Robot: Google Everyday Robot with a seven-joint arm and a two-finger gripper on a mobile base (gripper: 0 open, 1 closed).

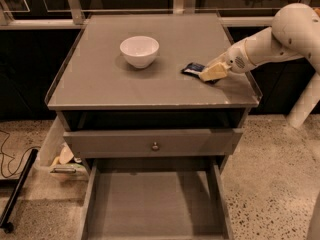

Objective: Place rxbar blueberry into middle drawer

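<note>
Where rxbar blueberry (192, 69) lies, gripper (210, 74) touching it

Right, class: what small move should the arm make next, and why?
Probably take hold of the rxbar blueberry and lift it slightly: the gripper sits right at it on the cabinet top, near the right edge, while the middle drawer stands open below.

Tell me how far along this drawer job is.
Done: the wide shallow grey drawer stands pulled out. In hand: the pincer is down at the small dark blue wrapped snack bar, which lies on the grey cabinet top, right of the white bowl. Left: lift the bar, carry it down and release it in that drawer.
</note>
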